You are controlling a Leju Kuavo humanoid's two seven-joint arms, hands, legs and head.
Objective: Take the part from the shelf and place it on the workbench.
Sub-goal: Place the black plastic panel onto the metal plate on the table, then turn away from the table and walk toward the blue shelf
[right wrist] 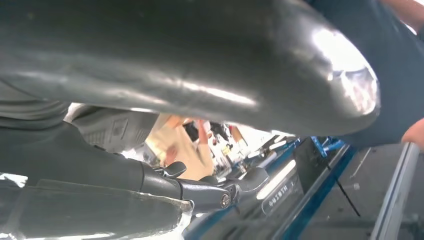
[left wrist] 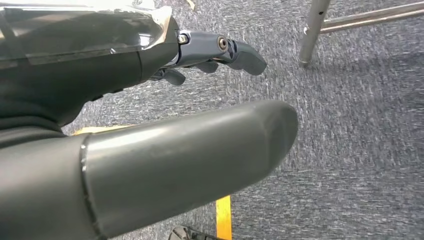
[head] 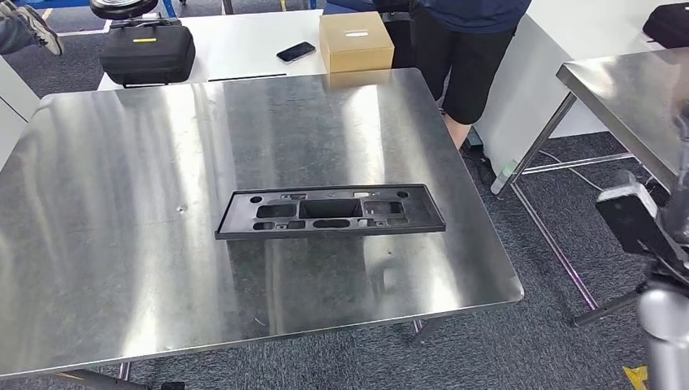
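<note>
Part (head: 330,212) flat on the workbench (head: 122,244), near its middle, long axis running left to right. Right hand (right wrist: 210,187) nearer, off the bench's right edge; left hand (left wrist: 200,55) hanging over the floor. Both with fingers apart, holding nothing.

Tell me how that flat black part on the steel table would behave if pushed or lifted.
The black part lies flat on the polished workbench, so it would probably slide easily, not roll or tip. It looks like thin moulded plastic with cutouts: likely light, fairly stiff, perhaps flexing along its length.
</note>
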